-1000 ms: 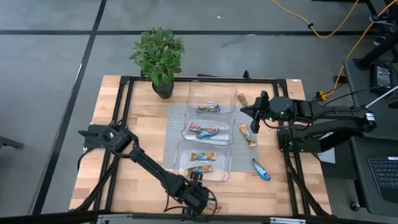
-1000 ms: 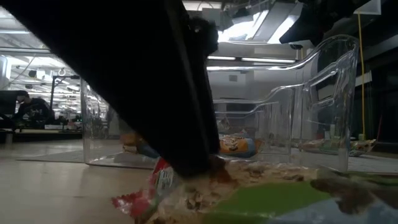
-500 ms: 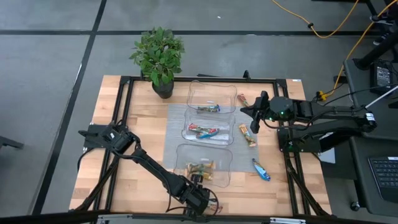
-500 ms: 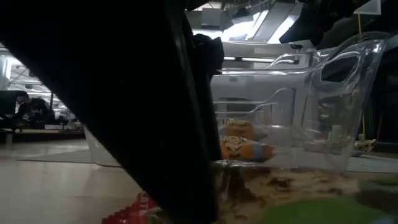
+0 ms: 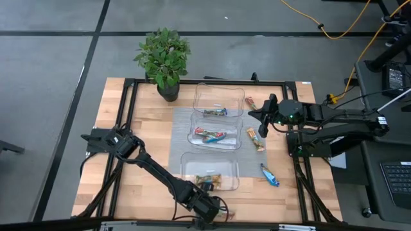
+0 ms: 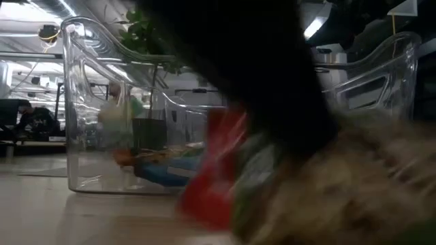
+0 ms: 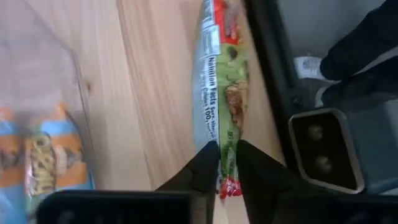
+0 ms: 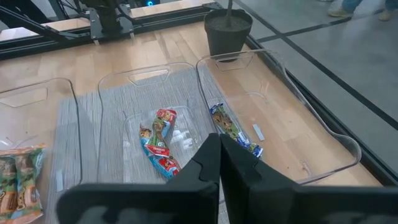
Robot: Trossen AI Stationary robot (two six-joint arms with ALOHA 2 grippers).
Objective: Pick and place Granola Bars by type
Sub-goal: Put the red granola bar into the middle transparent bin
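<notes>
My left gripper [image 7: 227,163] is shut on a green-and-red wrapped granola bar [image 7: 222,81] by the table's near edge; it also shows in the high view [image 5: 207,208]. The bar fills the lower right of the low view as a blur [image 6: 225,170]. My right gripper [image 8: 219,149] is shut and empty, held above the table right of the trays [image 5: 263,120]. Three clear trays stand in a row: the far one [image 5: 234,93] holds a blue bar [image 5: 216,111], the middle one [image 5: 192,136] red multicoloured bars [image 5: 212,135], the near one [image 5: 186,168] orange bars [image 5: 207,181]. My left gripper pinches the bar's end [image 7: 226,177], by its red sealed edge, between its two fingers. The fingers lie in line with the bar, which stretches away from them over the wood. Whether the bar rests on the table I cannot tell.
Three loose bars lie on the table right of the trays [image 5: 250,102], [image 5: 255,139], [image 5: 270,174]. A potted plant [image 5: 164,61] stands at the far edge. The black table frame [image 7: 323,149] runs close beside the held bar.
My left gripper has gone a little toward the table's near edge with the bar, which has come close to the low camera. The near tray has shifted slightly toward the near edge, and its orange bars now lie by its near wall.
</notes>
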